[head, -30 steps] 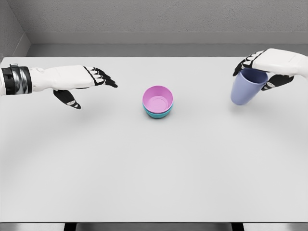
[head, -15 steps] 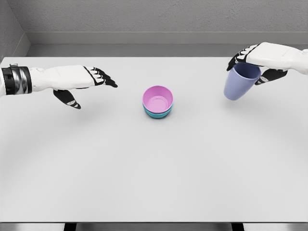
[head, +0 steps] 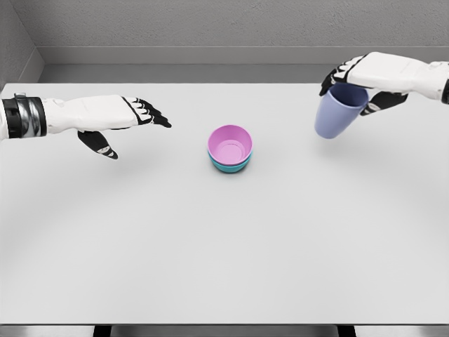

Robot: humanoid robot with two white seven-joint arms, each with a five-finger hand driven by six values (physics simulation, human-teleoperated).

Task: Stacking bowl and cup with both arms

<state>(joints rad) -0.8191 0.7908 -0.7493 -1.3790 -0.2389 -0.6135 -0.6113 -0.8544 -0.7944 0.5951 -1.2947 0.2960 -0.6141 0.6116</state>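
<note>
A pink bowl point(head: 230, 146) sits nested in a teal bowl point(head: 229, 166) at the middle of the white table point(head: 210, 246). My right hand point(head: 354, 83) is shut on the rim of a lavender cup point(head: 337, 114), which hangs tilted in the air at the upper right, to the right of the bowls and above the table. My left hand point(head: 133, 119) hovers at the left with its fingers stretched out flat, holding nothing, well apart from the bowls.
A grey wall point(head: 224, 28) runs behind the table's far edge. The table's front edge lies near the bottom of the picture.
My right hand has carried the lavender cup up and to the left, closer to the bowls. The left hand and the bowls have not moved.
</note>
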